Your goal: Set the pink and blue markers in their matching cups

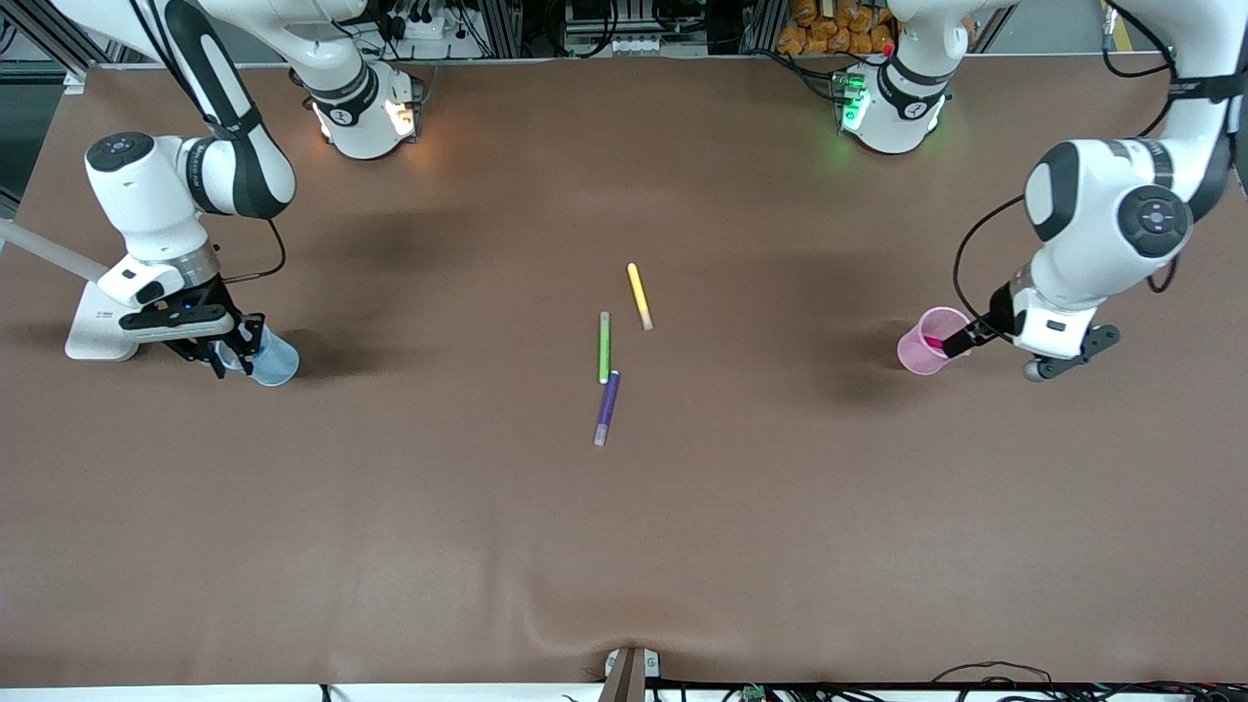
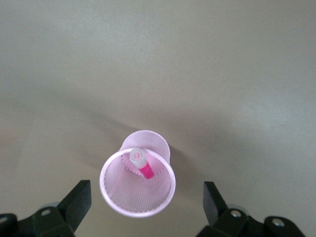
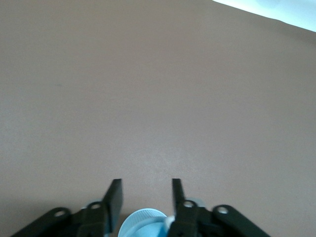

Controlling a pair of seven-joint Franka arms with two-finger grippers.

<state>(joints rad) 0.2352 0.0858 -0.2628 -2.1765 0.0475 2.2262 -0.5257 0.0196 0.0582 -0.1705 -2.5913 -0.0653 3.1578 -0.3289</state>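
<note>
Front view gives you both translucent cups: the pale pink one (image 1: 923, 341) at the left arm's end of the tabletop (image 1: 624, 546), with the magenta-pink marker (image 2: 141, 164) standing inside. Your left gripper (image 2: 147, 197) hangs above it, jaws wide apart. Your right gripper (image 3: 146, 197) sits over the pale blue cup (image 1: 272, 359), jaws parted; whether the blue marker is inside, you cannot tell.

I see one marker (image 2: 142, 165) in its cup (image 1: 924, 343), with three pens (image 1: 604, 347) mid-table at that cup's nine o'clock.
</note>
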